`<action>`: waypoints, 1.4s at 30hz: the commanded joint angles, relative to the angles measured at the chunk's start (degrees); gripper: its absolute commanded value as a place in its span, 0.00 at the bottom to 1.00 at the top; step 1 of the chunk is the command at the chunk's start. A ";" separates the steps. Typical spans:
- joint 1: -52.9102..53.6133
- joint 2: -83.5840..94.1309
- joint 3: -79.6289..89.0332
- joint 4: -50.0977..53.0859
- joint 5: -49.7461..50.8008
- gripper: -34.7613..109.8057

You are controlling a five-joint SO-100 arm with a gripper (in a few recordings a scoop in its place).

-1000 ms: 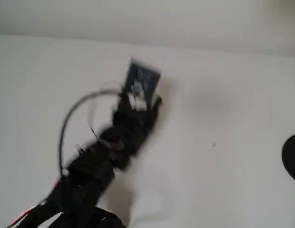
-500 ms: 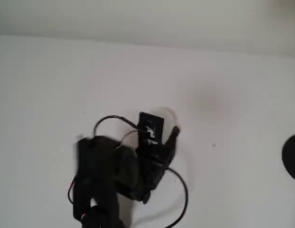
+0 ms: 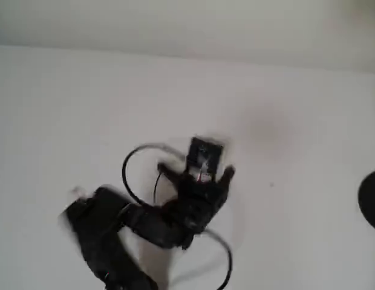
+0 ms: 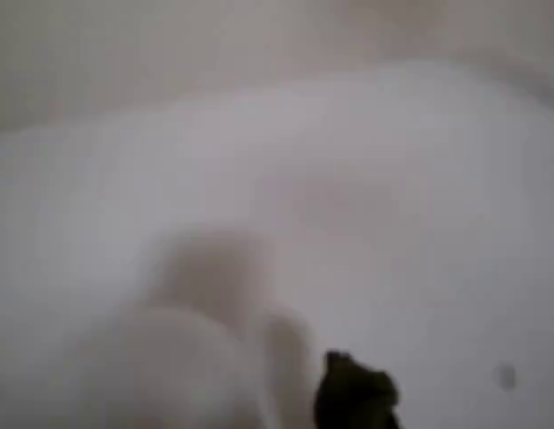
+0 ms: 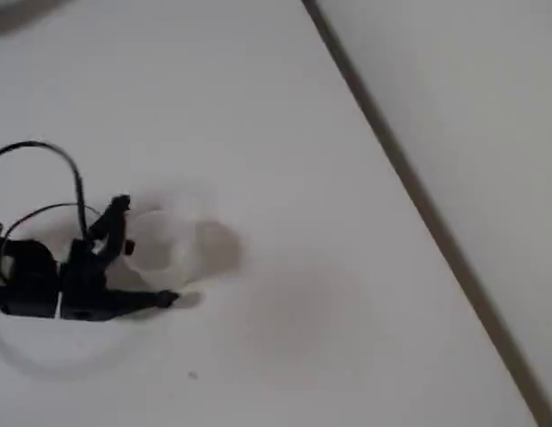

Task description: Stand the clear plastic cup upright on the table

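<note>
The clear plastic cup (image 5: 182, 245) is a faint, blurred shape on the white table (image 5: 285, 107), and it seems to lie on its side. My black gripper (image 5: 142, 253) is open, with one finger (image 5: 116, 213) on each side of the cup's near end. Whether a finger touches the cup cannot be told. From overhead the gripper (image 3: 196, 172) shows its fingers spread wide, and the wrist camera block hides the cup. In the wrist view a pale blur (image 4: 205, 340) lies beside one dark fingertip (image 4: 353, 393).
A black round object (image 3: 372, 208) sits at the table's right edge in the overhead view. Loose black cables (image 3: 136, 163) loop beside the arm. The table's far edge (image 5: 392, 151) runs diagonally in the fixed view, with a pale wall beyond it.
The gripper came down toward the table and moved only slightly sideways or lengthwise. Its fingers now stand spread wider.
</note>
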 commanded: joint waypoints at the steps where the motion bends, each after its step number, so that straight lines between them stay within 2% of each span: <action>1: -0.70 44.91 -8.70 51.15 12.57 0.76; 3: -1.76 50.71 -13.01 63.19 17.67 0.76; 5: -2.20 54.58 -17.40 72.95 25.40 0.71; 7: -2.02 57.30 -20.30 80.33 34.01 0.64; 12: 0.97 64.86 -21.45 98.00 58.97 0.36; 15: 0.53 68.20 -17.31 107.14 62.93 0.28; 17: -0.09 73.39 -10.11 107.31 63.46 0.24; 21: -3.25 89.47 5.71 111.36 65.48 0.24; 24: -4.39 89.47 12.92 111.18 68.29 0.24; 30: -1.76 89.38 13.27 111.01 72.07 0.24; 42: -1.67 89.38 13.27 111.09 72.07 0.24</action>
